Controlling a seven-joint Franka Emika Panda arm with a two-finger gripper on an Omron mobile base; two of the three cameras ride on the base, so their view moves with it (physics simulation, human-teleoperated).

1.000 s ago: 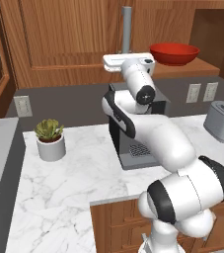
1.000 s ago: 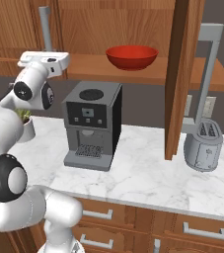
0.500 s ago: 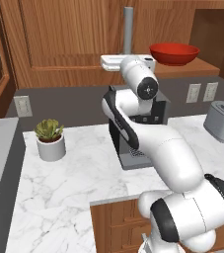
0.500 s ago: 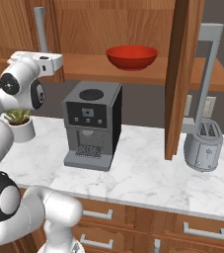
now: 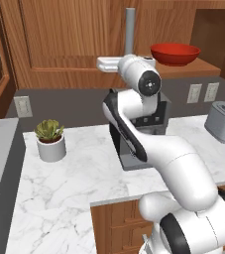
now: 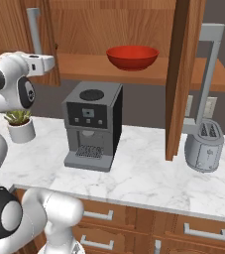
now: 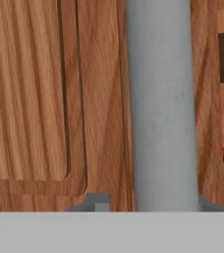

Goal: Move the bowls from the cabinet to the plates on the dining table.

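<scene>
While the gripper (image 7: 150, 205) sits at the cabinet (image 5: 74, 44) handle (image 7: 160, 104), its jaws are around it. The door has swung open. The red bowl (image 6: 132, 56) waits on the shelf.

A black and grey coffee machine (image 6: 92, 124) stands mid-frame on the marble counter (image 6: 143, 173); a potted plant (image 5: 50, 140) sits at left, a silver toaster (image 6: 203, 145) at right, wall outlets (image 5: 200, 93) behind, probably two.
</scene>
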